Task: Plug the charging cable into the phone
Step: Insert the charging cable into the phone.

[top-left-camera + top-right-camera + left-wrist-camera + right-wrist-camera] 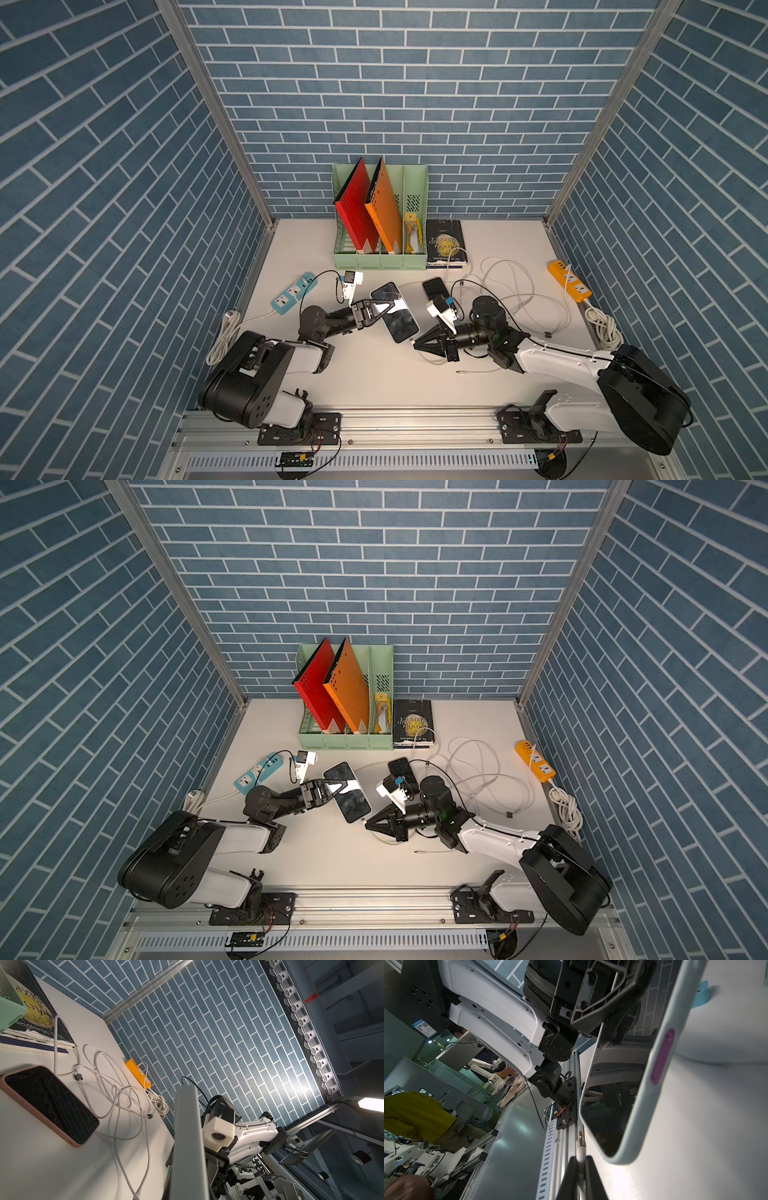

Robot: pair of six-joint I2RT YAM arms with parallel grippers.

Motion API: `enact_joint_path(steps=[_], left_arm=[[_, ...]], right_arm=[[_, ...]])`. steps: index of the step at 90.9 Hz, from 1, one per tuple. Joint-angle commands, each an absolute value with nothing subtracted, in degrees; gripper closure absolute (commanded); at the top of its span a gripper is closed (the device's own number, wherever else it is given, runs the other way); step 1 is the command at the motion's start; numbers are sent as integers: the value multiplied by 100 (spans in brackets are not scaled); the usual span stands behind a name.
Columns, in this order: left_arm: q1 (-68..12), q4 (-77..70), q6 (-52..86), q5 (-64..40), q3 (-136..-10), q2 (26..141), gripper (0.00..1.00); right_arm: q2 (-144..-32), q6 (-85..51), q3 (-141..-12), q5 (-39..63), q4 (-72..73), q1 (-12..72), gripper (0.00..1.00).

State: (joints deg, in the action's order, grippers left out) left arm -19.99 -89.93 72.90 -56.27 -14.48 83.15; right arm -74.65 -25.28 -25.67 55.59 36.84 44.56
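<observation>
The phone [401, 324], in a pale grey-blue case with a dark screen, is tilted up off the table near the middle. My left gripper [395, 303] is shut on its upper part in both top views. In the left wrist view only the phone's edge [189, 1142] shows, as a grey bar. My right gripper [581, 1176] is shut on the white plug of the charging cable [580, 1152]. The plug's metal tip points past the phone's [643, 1084] lower corner, close beside it and not touching. In a top view the right gripper [367, 821] sits just off the phone's [353, 804] bottom edge.
A second phone in a pink case [49, 1103] lies flat behind, next to loose white cables [511, 291]. A green file holder [380, 257] and a book [445, 243] stand at the back. A blue power strip [293, 291] lies left, an orange one [569, 284] right.
</observation>
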Motion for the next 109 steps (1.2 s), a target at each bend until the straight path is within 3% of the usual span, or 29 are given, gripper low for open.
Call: enact_joint_path(steps=[1,109], left_arm=[[-1951,-10705,7383,-5654,-1576,8292,100],[-1954,-10707,7356,-5739,-1456,8119,100]], right_arm=[[-7563,-2589,-2569,5777,3897,4428,100],[-7911,-3052,-2518,5905,4493,4395,100]])
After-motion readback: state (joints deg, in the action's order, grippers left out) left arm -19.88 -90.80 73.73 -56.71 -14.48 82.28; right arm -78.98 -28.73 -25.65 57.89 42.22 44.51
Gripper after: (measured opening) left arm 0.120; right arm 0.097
